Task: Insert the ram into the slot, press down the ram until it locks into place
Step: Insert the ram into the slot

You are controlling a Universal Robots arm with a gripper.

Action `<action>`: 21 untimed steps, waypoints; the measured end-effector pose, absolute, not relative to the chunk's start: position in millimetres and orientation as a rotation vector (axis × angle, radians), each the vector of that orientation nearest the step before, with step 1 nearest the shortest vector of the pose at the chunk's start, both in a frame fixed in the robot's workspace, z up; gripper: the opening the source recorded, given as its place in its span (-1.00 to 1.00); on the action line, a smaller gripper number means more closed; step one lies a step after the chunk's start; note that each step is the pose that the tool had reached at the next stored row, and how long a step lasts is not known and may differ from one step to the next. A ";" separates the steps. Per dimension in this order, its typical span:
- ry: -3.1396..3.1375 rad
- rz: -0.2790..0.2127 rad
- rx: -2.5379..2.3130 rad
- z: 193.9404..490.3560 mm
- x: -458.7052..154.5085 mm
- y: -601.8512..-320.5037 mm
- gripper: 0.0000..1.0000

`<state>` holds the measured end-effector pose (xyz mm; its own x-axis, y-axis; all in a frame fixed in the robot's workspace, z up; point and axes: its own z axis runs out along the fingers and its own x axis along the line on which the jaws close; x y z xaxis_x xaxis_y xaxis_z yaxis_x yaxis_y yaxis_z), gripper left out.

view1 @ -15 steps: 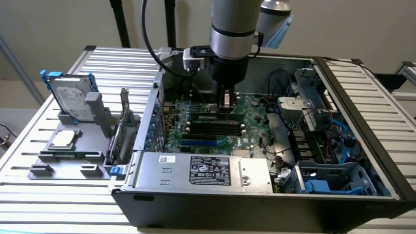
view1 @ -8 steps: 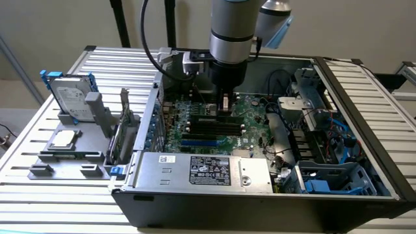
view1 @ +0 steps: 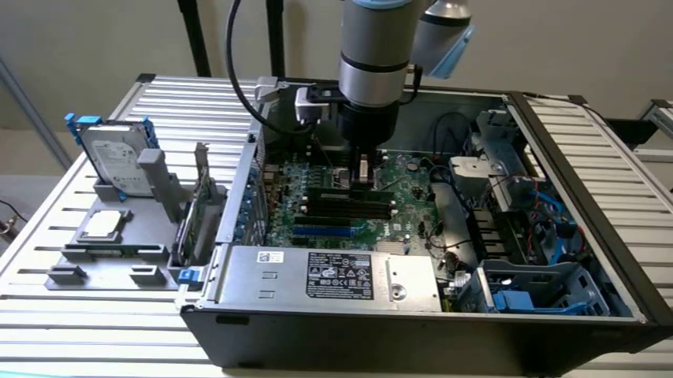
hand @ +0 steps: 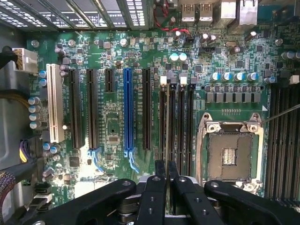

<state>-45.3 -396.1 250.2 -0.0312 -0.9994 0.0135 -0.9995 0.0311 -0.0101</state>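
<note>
1. The counter (view1: 105,331) carries the open case (view1: 421,331). Its walls stand well apart from the arm, so I've got plenty of room up top.
2. On the motherboard (hand: 112,51) the work spot is hemmed in, with the blue slot (hand: 127,112) on one side and the processor socket (hand: 229,150) on the other.
3. The gripper (hand: 166,166) is clenched on the ram, low over the board.
4. The slot (hand: 171,117) is one of four black ones packed close together. I reckon we're mid-insertion.
5. The ram (hand: 167,131) shows edge-on along the slot. I can't tell if it's touching yet. Seating it calls for staying dead square, no tilt.
</note>
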 end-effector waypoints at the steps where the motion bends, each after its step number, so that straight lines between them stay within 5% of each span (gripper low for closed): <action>1: -2.254 0.026 2.185 250.0 -45.3 -396.1 -0.74; 21: -2.254 0.026 2.185 240.6 -45.0 -396.2 -0.74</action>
<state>-45.0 -396.2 240.6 -0.0313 -0.9994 0.0136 -0.9995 0.0312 -0.0102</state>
